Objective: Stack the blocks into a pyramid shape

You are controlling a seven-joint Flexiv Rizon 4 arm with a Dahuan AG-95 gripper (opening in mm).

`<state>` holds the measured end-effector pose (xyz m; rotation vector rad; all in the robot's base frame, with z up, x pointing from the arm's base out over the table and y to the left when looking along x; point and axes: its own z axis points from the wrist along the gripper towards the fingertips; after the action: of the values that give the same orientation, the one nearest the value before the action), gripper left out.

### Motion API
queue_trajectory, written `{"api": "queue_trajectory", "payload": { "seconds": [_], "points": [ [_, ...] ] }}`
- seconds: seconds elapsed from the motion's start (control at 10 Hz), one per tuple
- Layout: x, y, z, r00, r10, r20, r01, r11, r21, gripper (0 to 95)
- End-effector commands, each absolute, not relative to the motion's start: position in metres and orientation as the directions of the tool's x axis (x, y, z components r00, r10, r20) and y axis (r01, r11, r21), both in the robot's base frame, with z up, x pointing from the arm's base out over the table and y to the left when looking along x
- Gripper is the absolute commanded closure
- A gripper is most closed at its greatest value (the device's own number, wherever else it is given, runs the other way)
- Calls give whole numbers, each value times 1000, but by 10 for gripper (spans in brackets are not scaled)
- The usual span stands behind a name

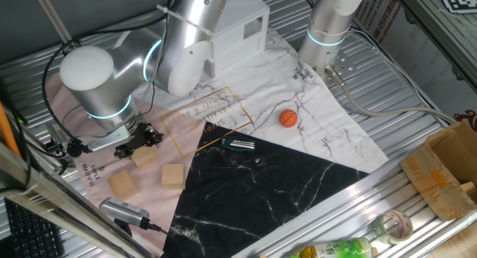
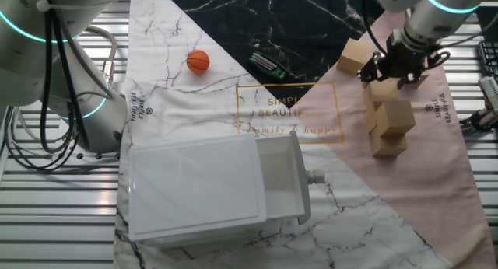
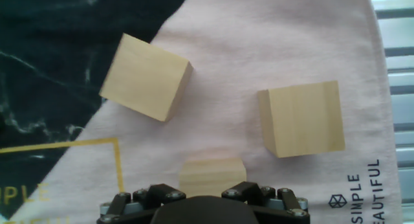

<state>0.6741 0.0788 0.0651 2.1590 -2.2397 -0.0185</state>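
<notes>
Several light tan wooden blocks lie on the pink part of the cloth. My gripper (image 1: 147, 141) (image 2: 393, 76) stands low over one block (image 1: 145, 158) (image 2: 384, 91). In the hand view this block (image 3: 212, 175) sits blurred between the jaws, which stand about a block's width apart and are open above it. Two blocks lie ahead of the hand, one tilted at the cloth's black edge (image 3: 147, 76) (image 1: 173, 174) (image 2: 356, 55), the other to the right (image 3: 303, 118) (image 1: 123, 185). Two further blocks (image 2: 396, 115) (image 2: 387, 143) touch in a line beside the one under my gripper.
An orange ball (image 1: 288, 118) (image 2: 198, 61) rests on the white marble cloth. A white box-like cabinet (image 1: 238, 30) (image 2: 210, 187) stands at one end. A small black and silver object (image 1: 238, 145) (image 2: 270, 64) lies near the cloth's middle. A cardboard box (image 1: 447, 176) sits off the cloth.
</notes>
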Motion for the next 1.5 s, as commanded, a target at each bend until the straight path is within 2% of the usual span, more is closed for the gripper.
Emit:
{"api": "queue_trajectory", "payload": {
  "seconds": [0.1, 0.5, 0.7, 0.8, 0.9, 1.0, 1.1, 1.2, 1.5],
  "points": [
    [680, 91, 76, -47, -999, 21, -998, 48, 48, 190],
    [702, 116, 92, -158, -987, 35, -986, 160, 39, 190],
    [717, 110, 86, -399, -917, -25, -917, 399, 21, 190],
    [720, 107, 84, -506, -861, -43, -862, 507, 8, 190],
    [720, 106, 83, -660, -750, -49, -751, 660, 10, 190],
    [721, 105, 82, -741, -670, -48, -671, 741, 8, 190],
    [721, 105, 83, -811, -583, -53, -584, 811, 25, 190],
    [721, 104, 83, -895, -441, -73, -445, 893, 71, 190],
    [721, 104, 82, -961, -271, -49, -274, 959, 73, 190]
  ]
}}
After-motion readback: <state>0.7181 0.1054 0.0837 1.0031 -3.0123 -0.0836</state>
